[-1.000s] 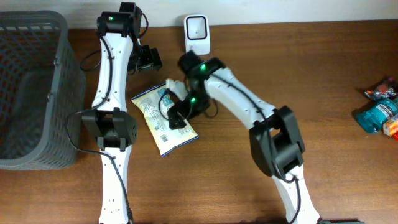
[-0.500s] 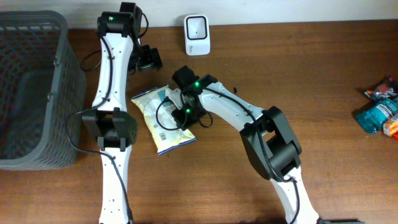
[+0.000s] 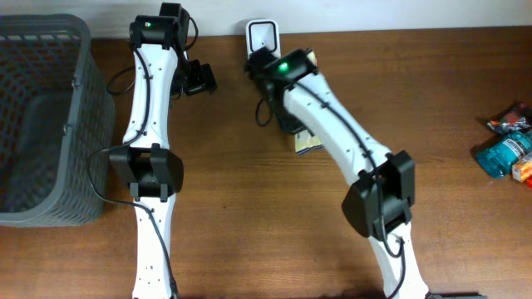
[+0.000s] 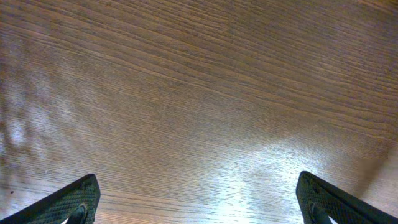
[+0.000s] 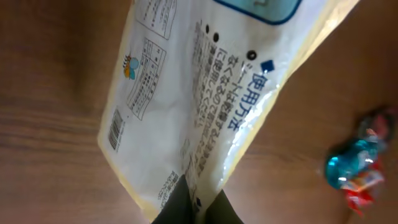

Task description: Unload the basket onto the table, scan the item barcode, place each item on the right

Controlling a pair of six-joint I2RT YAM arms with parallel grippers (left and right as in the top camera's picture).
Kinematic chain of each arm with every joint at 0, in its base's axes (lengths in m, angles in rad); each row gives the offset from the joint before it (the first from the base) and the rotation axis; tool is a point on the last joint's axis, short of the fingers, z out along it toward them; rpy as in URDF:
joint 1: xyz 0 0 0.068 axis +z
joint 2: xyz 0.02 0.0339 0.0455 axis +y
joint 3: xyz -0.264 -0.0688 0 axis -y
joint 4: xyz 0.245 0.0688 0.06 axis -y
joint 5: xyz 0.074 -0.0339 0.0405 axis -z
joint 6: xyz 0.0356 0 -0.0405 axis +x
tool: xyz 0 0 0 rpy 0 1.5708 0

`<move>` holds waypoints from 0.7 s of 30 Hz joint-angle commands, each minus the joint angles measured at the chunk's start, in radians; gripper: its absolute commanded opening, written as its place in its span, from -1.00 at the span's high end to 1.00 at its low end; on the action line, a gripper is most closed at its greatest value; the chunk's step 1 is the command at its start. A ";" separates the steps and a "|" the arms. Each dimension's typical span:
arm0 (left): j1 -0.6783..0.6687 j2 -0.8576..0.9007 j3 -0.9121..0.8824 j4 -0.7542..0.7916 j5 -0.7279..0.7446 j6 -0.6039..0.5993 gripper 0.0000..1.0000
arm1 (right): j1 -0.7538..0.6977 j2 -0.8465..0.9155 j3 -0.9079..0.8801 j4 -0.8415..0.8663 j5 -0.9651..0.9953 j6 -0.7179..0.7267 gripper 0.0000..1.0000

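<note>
The packet (image 5: 186,93) is held by one edge in the right tool (image 5: 189,200) beside the scanner (image 3: 263,33), so it could be shaken loose.

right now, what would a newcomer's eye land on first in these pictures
The right pincer, shut on the edge of a pale yellow packet, stands out first, just in front of the white scanner at the back. Next comes the big grey basket at the far left. Then the left pincer, spread wide open over the wooden table.
</note>
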 commanded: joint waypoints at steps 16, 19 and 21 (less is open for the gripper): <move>0.002 -0.008 0.013 -0.002 -0.004 -0.008 -0.98 | 0.179 -0.016 -0.260 0.046 -0.060 0.193 0.92; 0.002 -0.008 0.013 -0.001 -0.004 -0.008 -0.98 | 0.197 -0.017 -0.259 0.030 0.013 0.253 0.92; 0.002 -0.008 0.013 -0.002 -0.004 -0.008 -0.98 | 0.193 -0.022 -0.259 0.026 0.025 0.256 0.92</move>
